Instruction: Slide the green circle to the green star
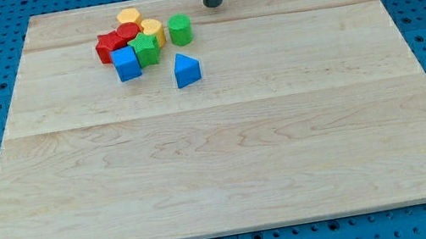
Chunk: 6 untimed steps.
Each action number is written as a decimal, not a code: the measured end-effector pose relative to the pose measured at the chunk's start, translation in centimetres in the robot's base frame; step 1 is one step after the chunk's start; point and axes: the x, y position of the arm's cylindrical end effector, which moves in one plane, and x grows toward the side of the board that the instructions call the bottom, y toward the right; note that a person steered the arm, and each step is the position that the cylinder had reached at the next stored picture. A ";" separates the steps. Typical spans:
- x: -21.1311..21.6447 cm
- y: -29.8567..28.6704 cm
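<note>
Blue pegboard all around, with a pale wooden table (227,152) sitting on it and filling most of the view. No hand on this rig, so nothing to call apart or together, just a dark rod coming down from the view's top. My tip (214,4) sits near the table's top edge, just up and to the view's right of the green circle (180,29), close but not touching as far as I can tell.

Everything's bunched in the upper left. The green circle stands at the right end of the cluster, with the green star (147,50) just to its left, a small gap between them. A blue cube (126,64) sits left of the star, two red blocks (118,41) and two yellow ones (138,24) are packed behind. A blue triangle (185,70) sits alone, below the circle.
</note>
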 end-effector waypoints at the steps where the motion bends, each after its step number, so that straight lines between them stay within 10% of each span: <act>1: 3.3 -3.1; 4: 8.1 4.8; 6: 15.4 -3.1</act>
